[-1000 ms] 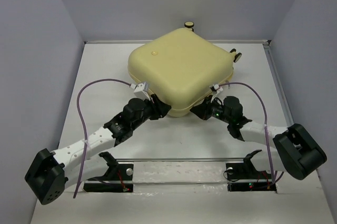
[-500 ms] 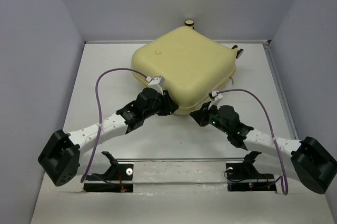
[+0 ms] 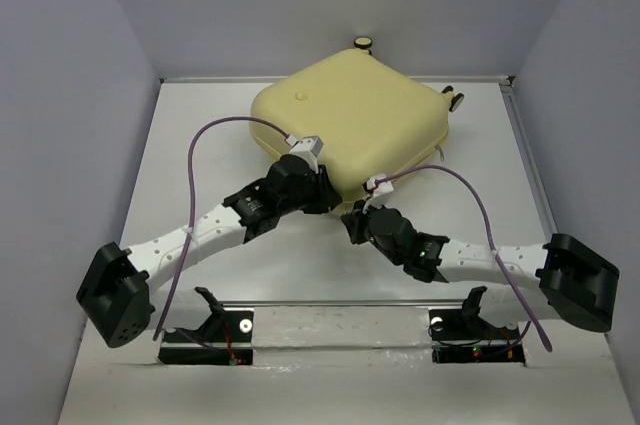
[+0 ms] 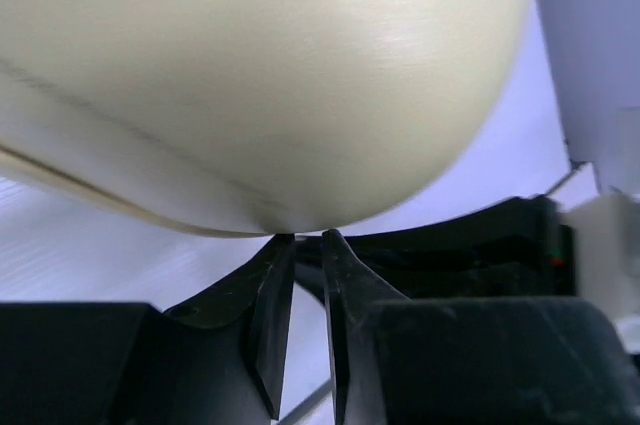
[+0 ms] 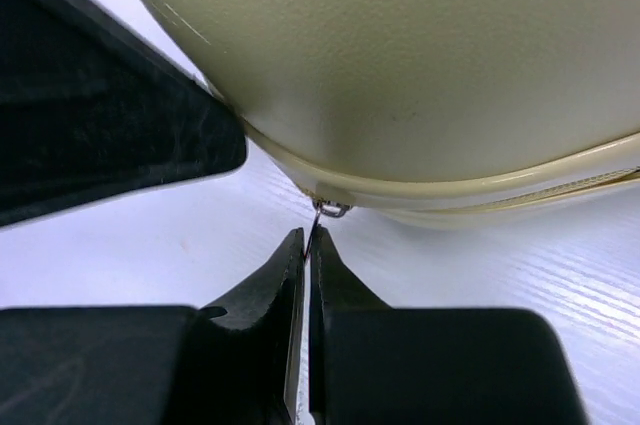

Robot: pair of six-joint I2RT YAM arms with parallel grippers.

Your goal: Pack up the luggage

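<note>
Your biggest risk was the table (image 3: 190,145). Its top looked smooth, and the luggage (image 3: 350,130) lay flat on it toward the far side, shell shut, one corner pointing at the arms. Nothing pinned the case down, so a sideways pull along the seam could have slid or spun it instead of running the zipper. Its caster wheels (image 3: 360,43) sat on the far sides, well away from the arms, and I judged they would not have braked it.

Your left gripper (image 4: 305,238) was at that near corner. Its jaws were narrow, with a slit between them and nothing in it that I could see, and the tips touched the underside of the shell's curve. If you meant it as a brace, it was a weak one. Pointed tips on a rounded, glossy surface could have skated off, or slipped under the edge and tipped the case up.

Your right gripper (image 5: 306,237) was pressed closed on the zipper pull (image 5: 329,209), pinching only the thin end of the tab at the very fingertips. A tug off the line of the zipper track (image 5: 520,185) could have pulled the tab out of that small bite, or jammed the slider at the corner bend.
</note>
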